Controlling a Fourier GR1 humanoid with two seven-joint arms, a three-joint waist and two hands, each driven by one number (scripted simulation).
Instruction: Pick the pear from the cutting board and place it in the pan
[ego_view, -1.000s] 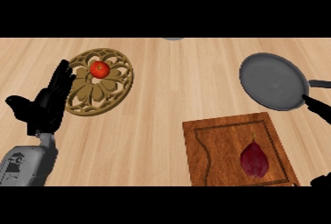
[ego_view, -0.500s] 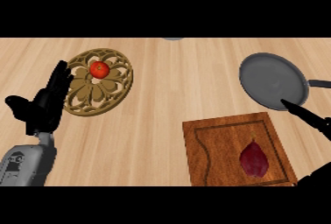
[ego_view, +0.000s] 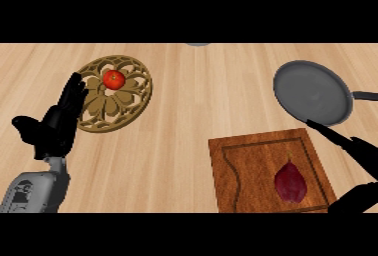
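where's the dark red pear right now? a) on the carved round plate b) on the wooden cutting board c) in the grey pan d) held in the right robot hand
b: the pear lies flat on the cutting board, with the pan bare, only a small red fruit on the carved plate, and the right robot hand open beside the board, not touching the pear.

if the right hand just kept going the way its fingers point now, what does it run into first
Probably the pan. The right hand has straight fingers aimed up and to the left, tips almost at the pan's near rim. The pear lies below that line. Height over the counter is unclear.
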